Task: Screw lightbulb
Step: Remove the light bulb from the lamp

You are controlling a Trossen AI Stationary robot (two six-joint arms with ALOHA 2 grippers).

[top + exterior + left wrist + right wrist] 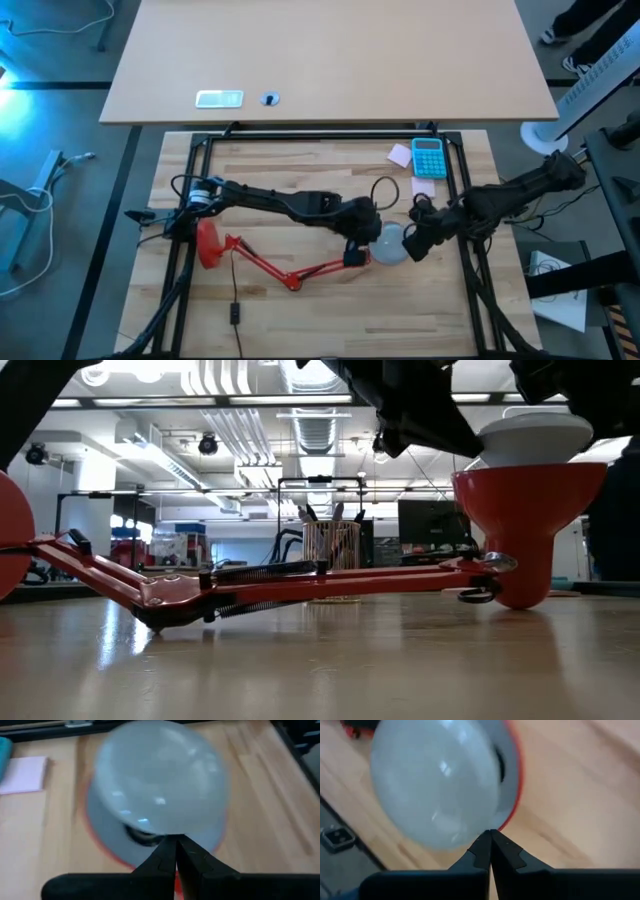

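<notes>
Red lamp (300, 585) lying low across frame; lightbulb (535, 438) seated in its shade (528, 520), right. Left gripper (175, 851) and right gripper (490, 842) each shut, on opposite sides of dome.

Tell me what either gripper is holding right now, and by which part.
Nothing. Both the left gripper and the right gripper are shut and empty beside the lightbulb, which sits in the red lamp shade.

Lightbulb (535, 437): white, rounded dome.
Pose: dome up, neck down.
Place: sat in the red lamp shade (527, 510); apparently seated.
</notes>
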